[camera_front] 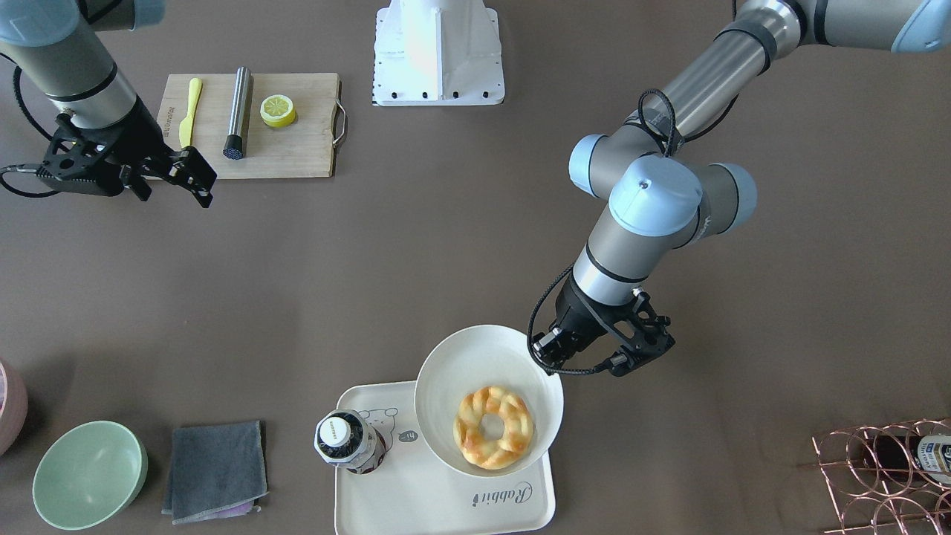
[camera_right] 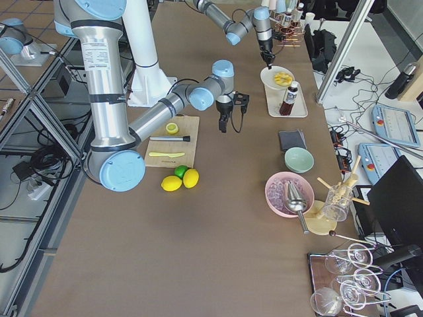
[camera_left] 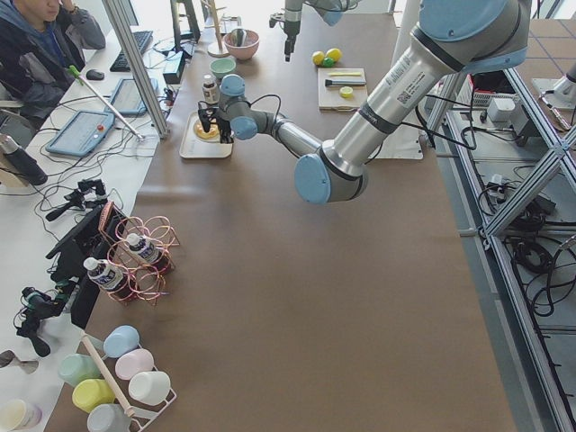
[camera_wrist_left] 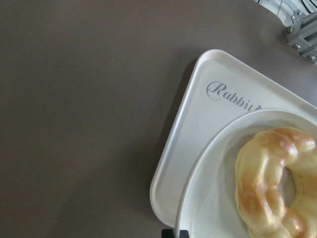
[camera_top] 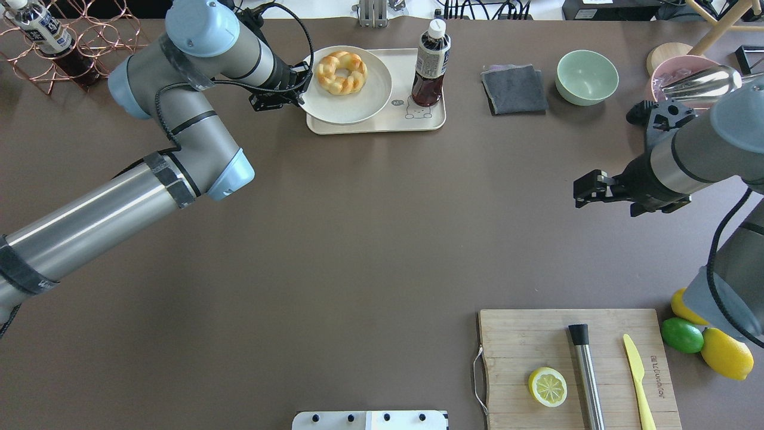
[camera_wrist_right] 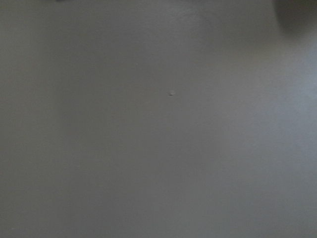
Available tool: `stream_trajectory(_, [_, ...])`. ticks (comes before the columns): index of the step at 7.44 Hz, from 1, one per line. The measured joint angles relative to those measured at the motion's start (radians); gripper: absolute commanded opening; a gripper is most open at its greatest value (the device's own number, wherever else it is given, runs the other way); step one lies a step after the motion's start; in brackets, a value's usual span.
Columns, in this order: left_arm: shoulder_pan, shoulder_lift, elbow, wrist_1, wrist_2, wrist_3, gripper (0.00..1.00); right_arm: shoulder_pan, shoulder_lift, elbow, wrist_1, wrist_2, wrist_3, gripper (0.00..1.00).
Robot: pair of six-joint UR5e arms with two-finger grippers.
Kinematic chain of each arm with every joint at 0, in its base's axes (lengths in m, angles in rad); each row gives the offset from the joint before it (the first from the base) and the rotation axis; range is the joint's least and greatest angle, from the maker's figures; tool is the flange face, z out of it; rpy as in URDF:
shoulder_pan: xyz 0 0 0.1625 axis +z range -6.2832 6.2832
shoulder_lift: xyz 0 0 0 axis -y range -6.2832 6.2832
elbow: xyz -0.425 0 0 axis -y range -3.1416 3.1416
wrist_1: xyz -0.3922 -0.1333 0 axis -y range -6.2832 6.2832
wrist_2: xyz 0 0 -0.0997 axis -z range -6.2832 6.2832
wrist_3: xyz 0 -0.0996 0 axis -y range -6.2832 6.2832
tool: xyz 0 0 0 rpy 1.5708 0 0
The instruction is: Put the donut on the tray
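Donut (camera_front: 493, 427) on white plate (camera_front: 475, 357) over "Rabbit"-lettered tray (camera_front: 446, 505) (left claw (camera_front: 547, 357) tight on plate rim, right claw (camera_front: 177, 195) apart)

From where I stand, the plate (camera_front: 475, 357) covers the tray (camera_front: 416, 498) toward its 1 o'clock corner. The left gripper (camera_front: 548, 355) meets the plate's rim at 2 o'clock with its fingertips hidden, so I can't read the grip. The left wrist view cuts off the donut (camera_wrist_left: 272, 178) at 4 o'clock. The right wrist view is only blurred table (camera_wrist_right: 158, 119).

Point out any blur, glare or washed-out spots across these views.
Left wrist view: the donut at the near edge looks soft, the tray script sharper. Right wrist view: only featureless grey table, top-right corner darkened. Front-facing view: the robot base is blown out.
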Motion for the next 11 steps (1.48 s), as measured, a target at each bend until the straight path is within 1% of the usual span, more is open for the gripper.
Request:
stream_trajectory(2, [0.0,-0.103,0.212,-0.099,0.038,-0.003,0.0,0.079,-0.112,-0.015,0.0,0.033,-0.222,1.0])
stream_trajectory(3, [0.002,-0.129,0.292,-0.149,0.048,-0.001,0.0,0.108,-0.155,-0.023,0.0,0.045,-0.308,1.0])
stream_trajectory(4, [0.007,-0.148,0.347,-0.179,0.06,0.0,0.0,0.143,-0.189,-0.035,0.0,0.065,-0.395,1.0])
stream_trajectory(5, [0.019,-0.16,0.374,-0.197,0.078,0.001,0.0,0.181,-0.212,-0.058,0.0,0.088,-0.487,1.0])
stream_trajectory(6, [0.032,-0.166,0.386,-0.212,0.093,0.001,0.11,0.222,-0.226,-0.086,0.0,0.111,-0.574,1.0])
stream_trajectory(7, [0.039,-0.168,0.391,-0.22,0.105,0.001,0.55,0.262,-0.235,-0.111,0.0,0.131,-0.645,1.0])
stream_trajectory(8, [0.043,-0.169,0.394,-0.224,0.112,0.001,0.87,0.295,-0.244,-0.129,0.0,0.144,-0.702,1.0])
stream_trajectory(9, [0.044,-0.169,0.394,-0.225,0.113,0.002,0.97,0.316,-0.249,-0.136,0.0,0.157,-0.73,1.0])
stream_trajectory(11, [0.039,-0.17,0.384,-0.224,0.107,0.029,0.97,0.346,-0.252,-0.14,0.0,0.173,-0.751,1.0])
